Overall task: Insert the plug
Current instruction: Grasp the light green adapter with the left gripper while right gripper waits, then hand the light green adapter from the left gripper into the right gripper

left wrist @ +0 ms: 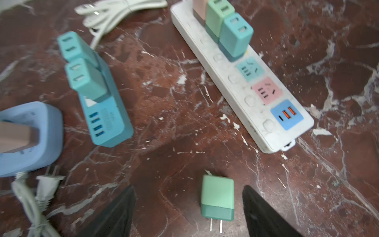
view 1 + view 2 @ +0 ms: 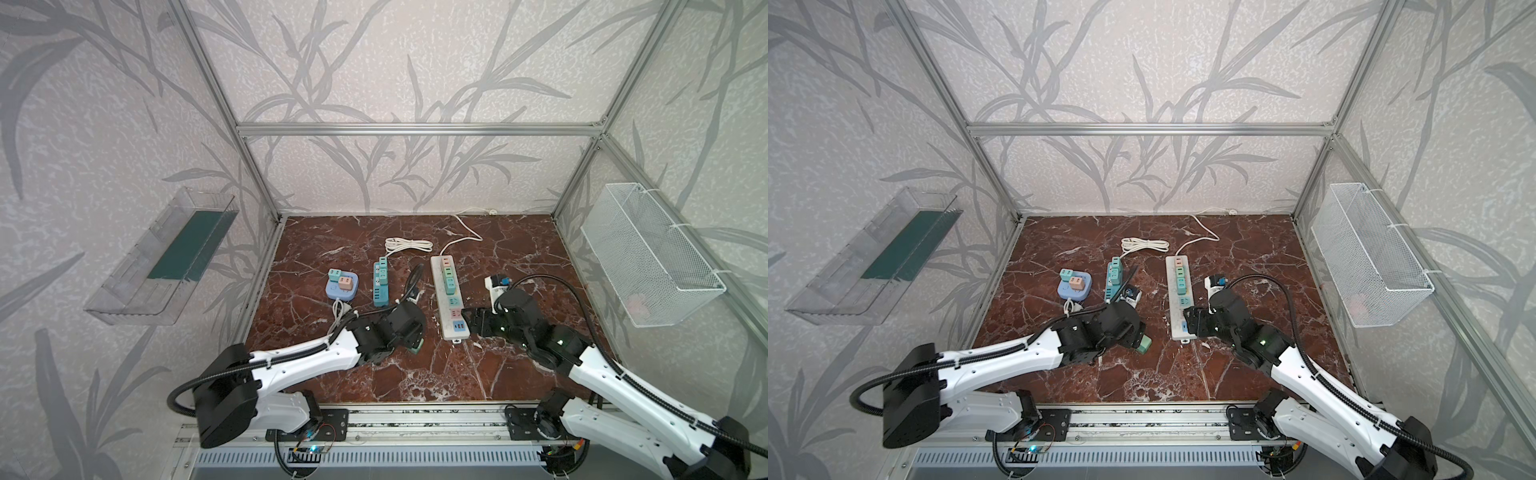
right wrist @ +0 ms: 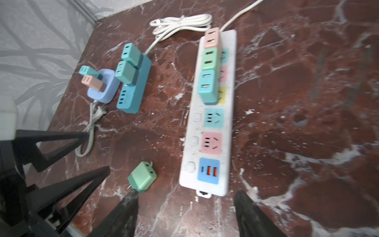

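1. Between the spread fingers of the left gripper (image 1: 188, 187) lies the green plug (image 1: 217, 197). It rests flat on its side with its prongs pointing back toward the wrist, and neither finger touches it.
2. Ahead of that gripper and to its right lies the white power strip (image 3: 228, 127). Its teal socket (image 3: 213, 118) and pink socket (image 3: 211, 143) are free.
3. The right gripper (image 3: 185, 192) hovers at the strip's near end, fingers apart and nothing between them. The plug lies off to its left.
4. What could go wrong:
   - A pinch from here would likely take the plug with its prongs facing away from the sockets. It could twist or slip while being turned.
   - The strip looks loose on the table, so a push may slide it unless the right gripper steadies it.
   - A tall plug beside the teal socket crowds the approach, so tilted prongs could miss the slots.
5. The table (image 2: 519, 257) is dark red marble with white veins, and it is probably slick. Pale leaf-patterned walls and a metal frame enclose it. A wire basket (image 2: 652, 253) hangs beyond the right gripper and a clear shelf (image 2: 162, 257) beyond the left.
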You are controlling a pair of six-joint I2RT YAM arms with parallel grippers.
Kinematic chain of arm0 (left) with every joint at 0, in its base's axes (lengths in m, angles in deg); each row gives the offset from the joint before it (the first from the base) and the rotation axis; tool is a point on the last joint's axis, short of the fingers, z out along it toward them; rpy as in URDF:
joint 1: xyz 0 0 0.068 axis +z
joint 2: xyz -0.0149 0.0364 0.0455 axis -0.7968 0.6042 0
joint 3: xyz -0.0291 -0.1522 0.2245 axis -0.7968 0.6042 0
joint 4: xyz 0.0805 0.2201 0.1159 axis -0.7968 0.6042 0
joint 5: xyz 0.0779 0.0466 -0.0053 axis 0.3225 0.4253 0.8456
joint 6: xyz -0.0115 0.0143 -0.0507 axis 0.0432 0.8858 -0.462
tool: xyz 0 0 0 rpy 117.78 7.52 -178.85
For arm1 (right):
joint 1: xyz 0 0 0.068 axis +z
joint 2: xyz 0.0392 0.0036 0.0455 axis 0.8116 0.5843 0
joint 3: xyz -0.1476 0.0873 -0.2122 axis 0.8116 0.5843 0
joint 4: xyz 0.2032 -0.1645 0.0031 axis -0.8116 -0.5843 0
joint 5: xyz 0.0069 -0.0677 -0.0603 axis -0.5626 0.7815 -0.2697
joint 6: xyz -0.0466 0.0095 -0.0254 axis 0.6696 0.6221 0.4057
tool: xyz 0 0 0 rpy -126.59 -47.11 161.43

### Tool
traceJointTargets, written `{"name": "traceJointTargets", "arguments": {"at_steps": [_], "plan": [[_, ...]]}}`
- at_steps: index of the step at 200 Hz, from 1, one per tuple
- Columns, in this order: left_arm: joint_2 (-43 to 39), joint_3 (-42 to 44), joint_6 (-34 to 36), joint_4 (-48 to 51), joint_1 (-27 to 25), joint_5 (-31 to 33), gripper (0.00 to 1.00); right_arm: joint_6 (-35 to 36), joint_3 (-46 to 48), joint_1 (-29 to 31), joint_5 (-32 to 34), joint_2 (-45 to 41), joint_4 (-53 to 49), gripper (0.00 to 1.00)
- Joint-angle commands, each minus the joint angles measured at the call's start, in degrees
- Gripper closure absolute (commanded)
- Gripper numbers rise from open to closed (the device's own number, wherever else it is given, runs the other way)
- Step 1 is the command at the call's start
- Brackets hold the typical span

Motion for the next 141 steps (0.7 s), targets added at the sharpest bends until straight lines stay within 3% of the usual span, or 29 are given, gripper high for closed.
{"name": "traceJointTargets", "arguments": {"at_steps": [1, 79, 117, 141], "plan": [[5.48, -4.97, 3.68, 9.44, 0.18, -9.03, 0.16, 3.19, 1.77, -1.89, -0.81, -1.18, -3.79, 0.26], [19.39, -10.93, 4.49, 13.15, 0.26, -8.52, 0.21, 4.33, 3.56, -2.18, -2.83, -0.67, -2.18, 0.25], [22.53, -11.28, 4.14, 13.30, 0.28, -9.67, 0.29, 4.25, 4.19, -2.16, -2.78, -1.05, -2.15, 0.25], [23.00, -11.02, 3.98, 13.35, 0.28, -9.92, 0.42, 4.24, 4.19, -2.23, -2.69, -1.21, -2.10, 0.25]]}}
